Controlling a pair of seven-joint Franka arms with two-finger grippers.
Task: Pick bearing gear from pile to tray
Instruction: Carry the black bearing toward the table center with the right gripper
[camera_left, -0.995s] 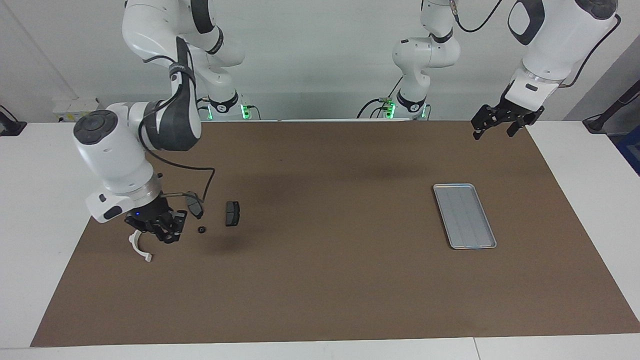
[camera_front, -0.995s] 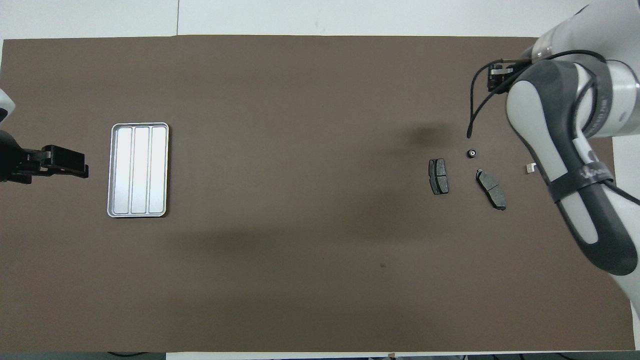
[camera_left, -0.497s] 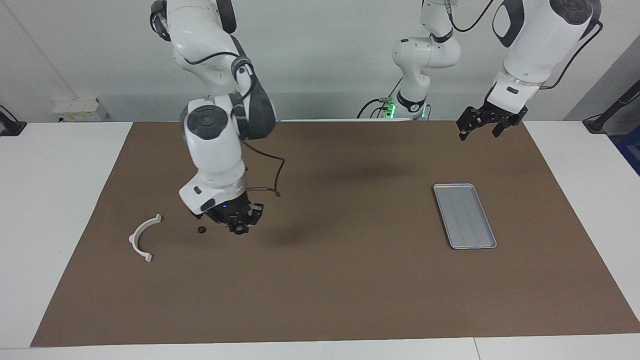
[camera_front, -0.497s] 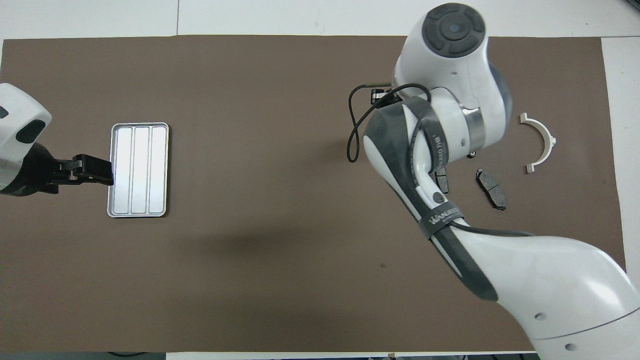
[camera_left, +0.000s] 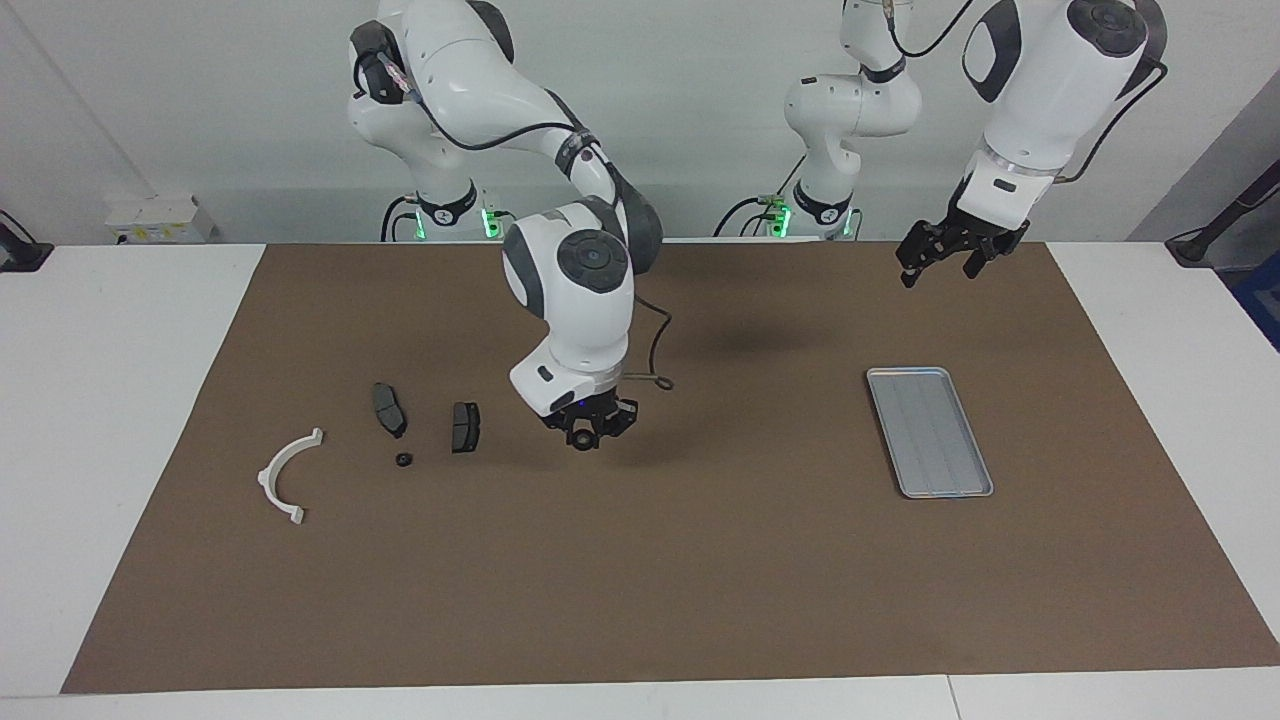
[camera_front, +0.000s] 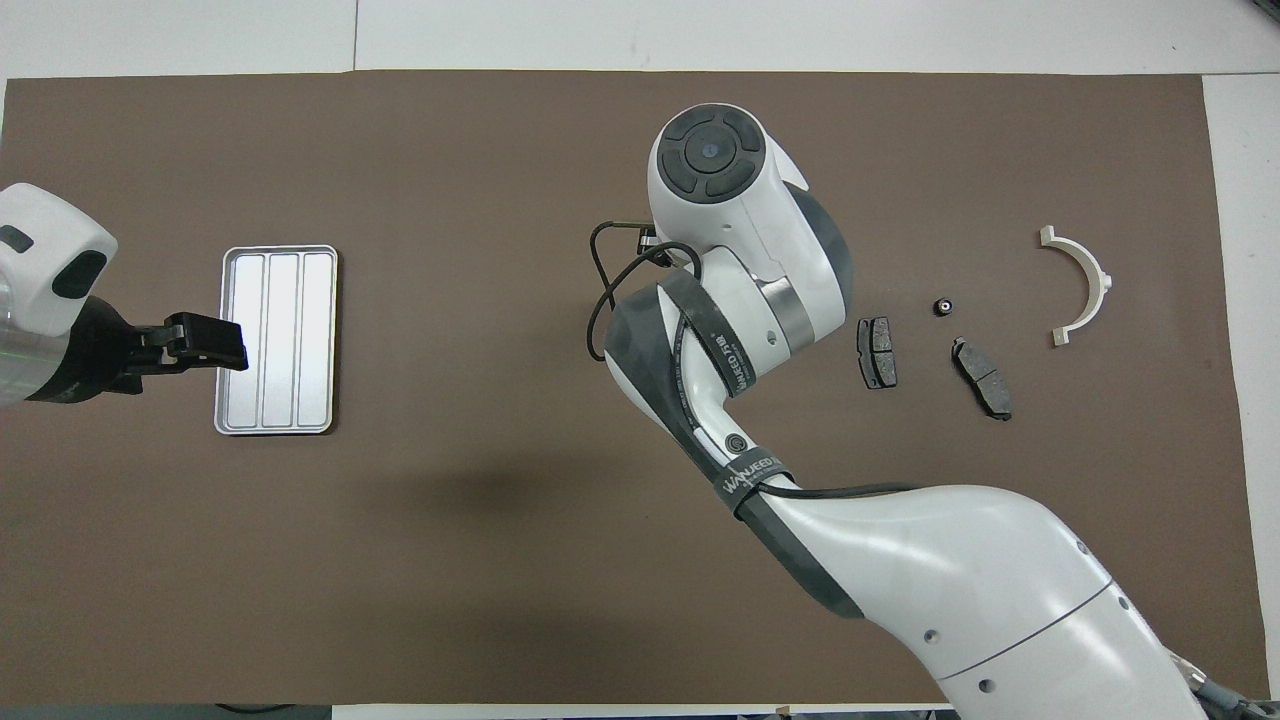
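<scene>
Open brown mat (camera_left: 700, 560) between right gripper (camera_left: 588, 432) and tray (camera_left: 930, 432), nothing lying in that stretch, left gripper (camera_left: 935, 262) raised above the tray's robot-side edge.

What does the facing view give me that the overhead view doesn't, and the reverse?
Only the facing view shows the right tool, up over the bare mat; overhead, its own wrist hides it. It also shows the left tool open and raised high above the table. Only the overhead view shows the tray split plainly into three lanes. Both show the white arc, a dark pad, a second pad and a small black round piece.
</scene>
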